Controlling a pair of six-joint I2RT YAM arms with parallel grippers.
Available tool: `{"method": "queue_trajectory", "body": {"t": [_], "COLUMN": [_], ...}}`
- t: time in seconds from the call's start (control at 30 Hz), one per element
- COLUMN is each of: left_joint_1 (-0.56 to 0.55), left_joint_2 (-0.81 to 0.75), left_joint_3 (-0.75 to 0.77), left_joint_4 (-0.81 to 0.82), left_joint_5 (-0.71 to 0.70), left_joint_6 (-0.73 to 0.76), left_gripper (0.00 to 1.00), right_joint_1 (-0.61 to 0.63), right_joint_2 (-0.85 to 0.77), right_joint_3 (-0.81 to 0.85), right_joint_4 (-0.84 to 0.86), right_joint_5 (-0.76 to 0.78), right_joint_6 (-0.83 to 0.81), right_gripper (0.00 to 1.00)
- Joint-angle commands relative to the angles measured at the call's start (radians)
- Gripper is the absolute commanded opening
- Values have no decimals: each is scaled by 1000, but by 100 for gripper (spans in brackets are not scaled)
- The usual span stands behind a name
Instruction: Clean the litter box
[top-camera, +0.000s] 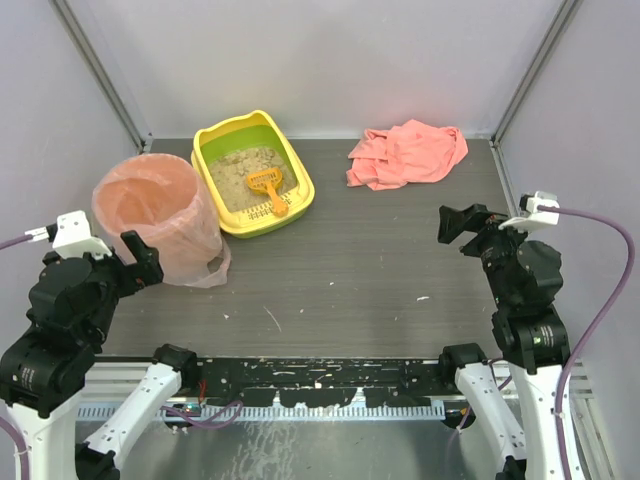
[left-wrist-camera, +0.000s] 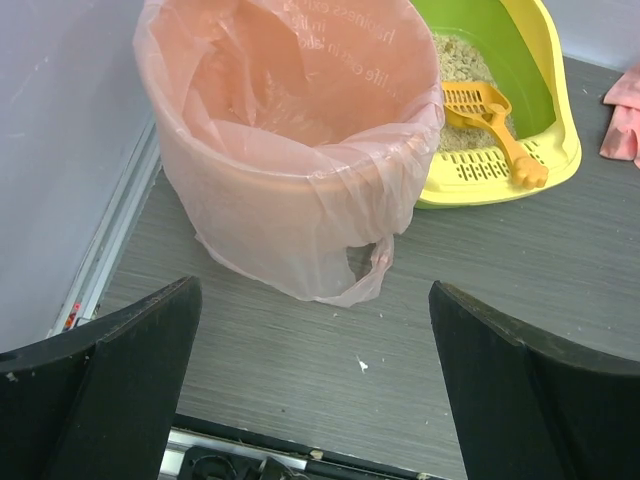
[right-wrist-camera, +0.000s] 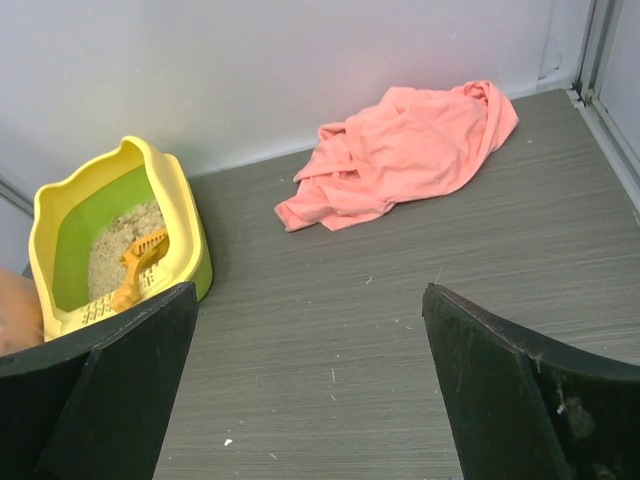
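The yellow litter box (top-camera: 222, 138) stands at the back left, green inside, with beige litter (top-camera: 240, 172). An orange scoop (top-camera: 270, 190) lies in it, handle on the slotted rim. The box also shows in the left wrist view (left-wrist-camera: 560, 120) and the right wrist view (right-wrist-camera: 190, 225). My left gripper (top-camera: 140, 262) is open and empty at the near left, beside the bin. My right gripper (top-camera: 462, 226) is open and empty at the right, well away from the box. In both wrist views the jaws stand wide apart with bare table between them.
A round bin lined with a pink bag (top-camera: 158, 215) stands left of the litter box, close to my left gripper; it looks empty in the left wrist view (left-wrist-camera: 290, 130). A crumpled pink cloth (top-camera: 408, 153) lies at the back right. Walls enclose the table on three sides.
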Motion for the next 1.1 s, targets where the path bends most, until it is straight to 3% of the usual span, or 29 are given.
{"method": "queue_trajectory", "body": {"t": [0.0,0.3,0.63,0.87,1.0,1.07], "left_joint_1": [6,3,-156,-189,-188,-189], "left_joint_2": [-17,-14,-57,-70,-68,-68], "left_joint_3": [2,-11,-75,-87,-101,-106], "left_joint_4": [57,125,159,173,191,195], "left_joint_5": [-21,39,12,-54,-59,4], "left_joint_6": [4,87,119,128,92,84], "left_gripper": [98,98,98,98,98,98], "right_joint_1": [-6,-4,26,353,418,425], "right_joint_2": [25,97,336,605,777,868], "right_joint_3": [-5,-22,-6,35,58,85], "right_joint_4": [38,35,91,242,412,486], "right_joint_5": [-3,-141,-318,-86,-31,-27], "right_joint_6": [9,3,48,88,169,220], "right_gripper": [100,100,100,100,97,97]}}
